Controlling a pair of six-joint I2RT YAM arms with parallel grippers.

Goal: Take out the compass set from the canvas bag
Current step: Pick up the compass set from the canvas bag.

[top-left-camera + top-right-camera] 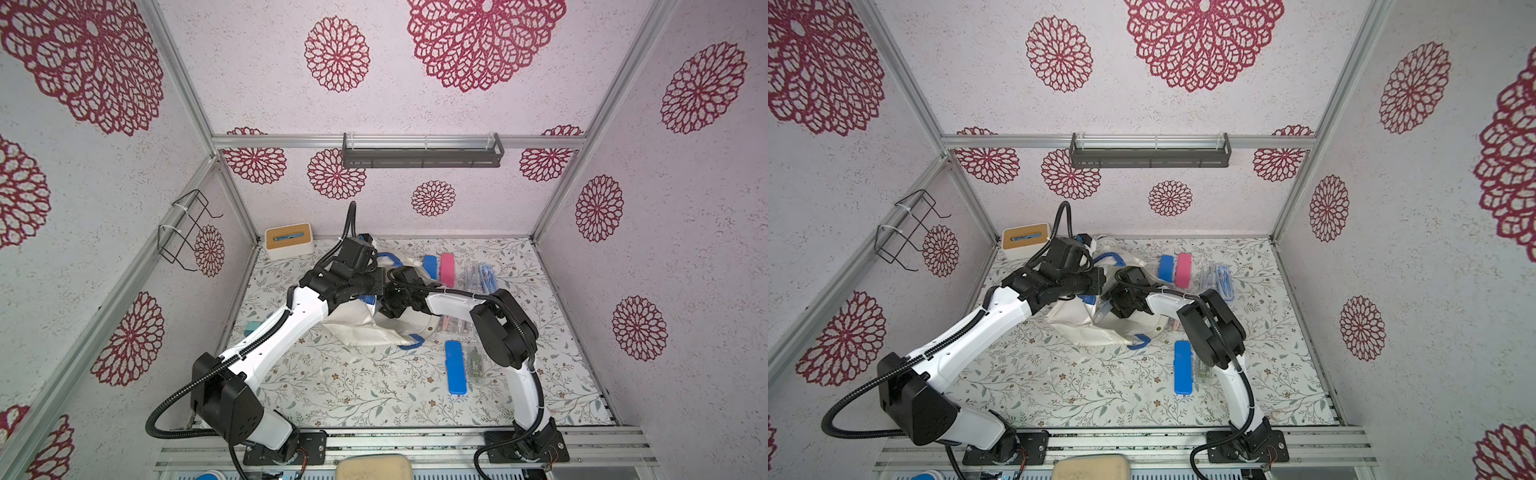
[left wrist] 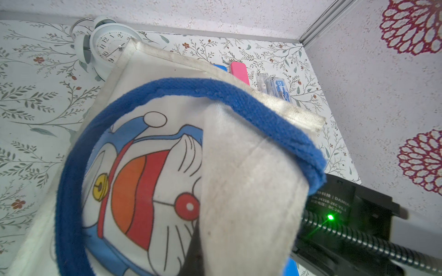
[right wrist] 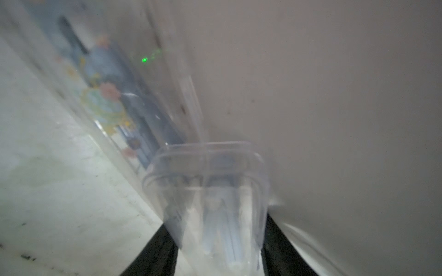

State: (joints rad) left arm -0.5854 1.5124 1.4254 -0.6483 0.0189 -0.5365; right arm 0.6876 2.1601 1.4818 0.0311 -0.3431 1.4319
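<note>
On the bench (image 1: 353, 395) the canvas bag (image 1: 361, 328) lies slumped near the middle. Your left hand (image 2: 208, 239) is clamped tight on a fold of the bag's rim, just beside the blue strap (image 2: 215, 95). Your right hand (image 3: 215, 239) reaches inside the bag. Its fingers are closing on a clear case, the compass set (image 3: 208, 181), though that wrist view is blurred. So finding seems done, but the set is not yet gripped or out. You have left to grip it, draw it clear of the mouth and lay it on the bench.
</note>
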